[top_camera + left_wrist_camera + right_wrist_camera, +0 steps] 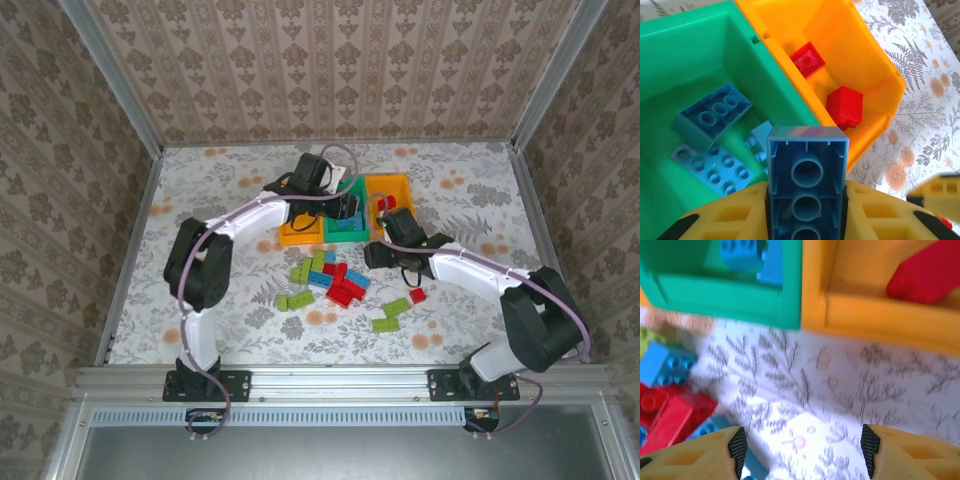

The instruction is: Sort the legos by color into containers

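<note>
Left gripper (807, 212): over the green bin (670, 65), fingers clamped on a blue brick (807, 170), hollow underside facing the wrist camera. Green bin is the middle of three at the far centre of the table (850, 385). It holds blue bricks (715, 112), at least three.

Right orange bin (860, 50): touching the green one, two red bricks (808, 60) inside.

Left orange bin (298, 236): contents not clear.

Right gripper (802, 442): fingers wide, nothing between them, over bare table just near of the green and right orange bins.

Loose pile (335, 280): red, blue and lime bricks, centre of table, near of the bins. Two lime bricks (397, 307) and a red one (417, 295) lie apart to its right.
</note>
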